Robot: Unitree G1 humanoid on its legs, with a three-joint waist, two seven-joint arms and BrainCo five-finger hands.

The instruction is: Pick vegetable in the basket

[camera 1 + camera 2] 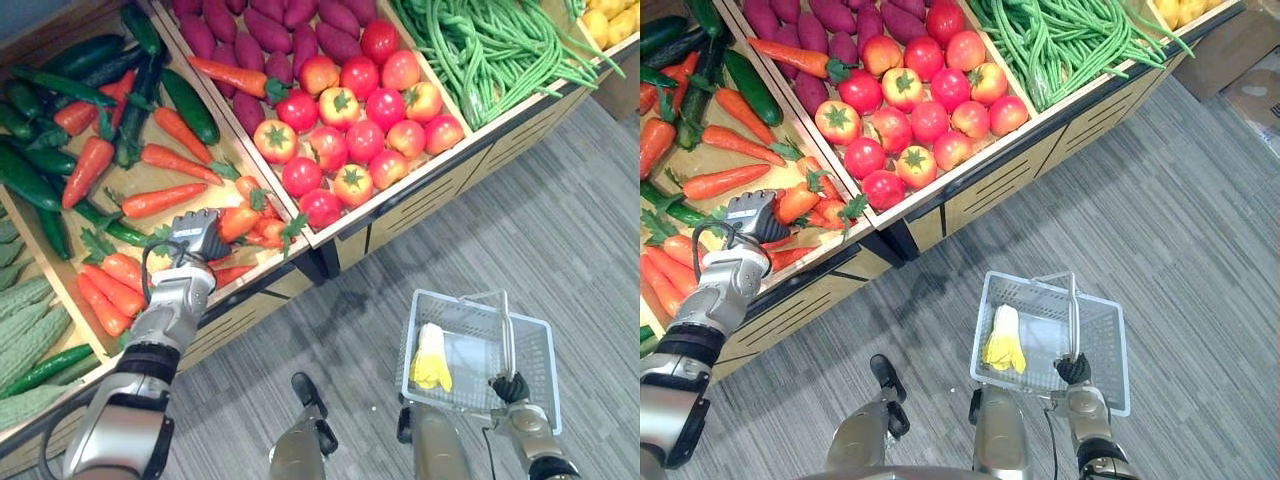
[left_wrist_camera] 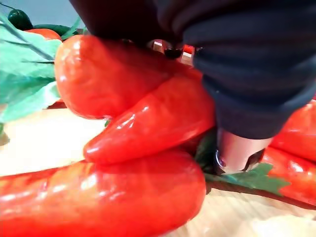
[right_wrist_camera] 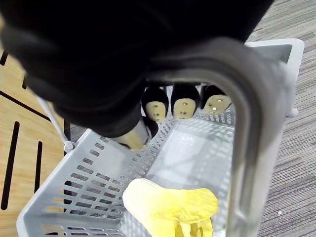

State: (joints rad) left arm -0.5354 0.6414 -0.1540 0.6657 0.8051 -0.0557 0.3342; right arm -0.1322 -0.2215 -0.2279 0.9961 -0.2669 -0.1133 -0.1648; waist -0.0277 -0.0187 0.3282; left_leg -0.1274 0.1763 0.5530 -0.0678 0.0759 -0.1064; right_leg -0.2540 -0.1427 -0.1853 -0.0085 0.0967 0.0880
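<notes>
Your left hand (image 1: 200,237) is down at the front of the carrot compartment of the wooden stand (image 1: 432,192), with its dark cover lying over the pile of carrots (image 1: 160,200) nearest the front edge. In its wrist view one carrot (image 2: 148,123) sits right under the cover, wedged between two others, with green tops beside it. You cannot tell from these views whether the hand is closed on any of them or only rests against them. Cucumbers (image 1: 188,105) share that compartment further back. The next compartment to the right holds tomatoes (image 1: 364,100), with purple sweet potatoes (image 1: 265,30) behind them, and green beans (image 1: 490,45) fill the one beyond that. Your right hand (image 1: 510,388) is low on the right, in front of the stand and apart from it, over the grey floor (image 1: 560,230). Its fingertips (image 3: 184,104) are curled round the handle (image 3: 249,128) of the pale mesh basket (image 1: 530,350), so it carries the basket by that handle. A single yellow vegetable (image 1: 431,358) lies in the basket against the wall on your left side, and the remaining mesh bottom is bare. The carrots are all in the stand, none in the basket.
</notes>
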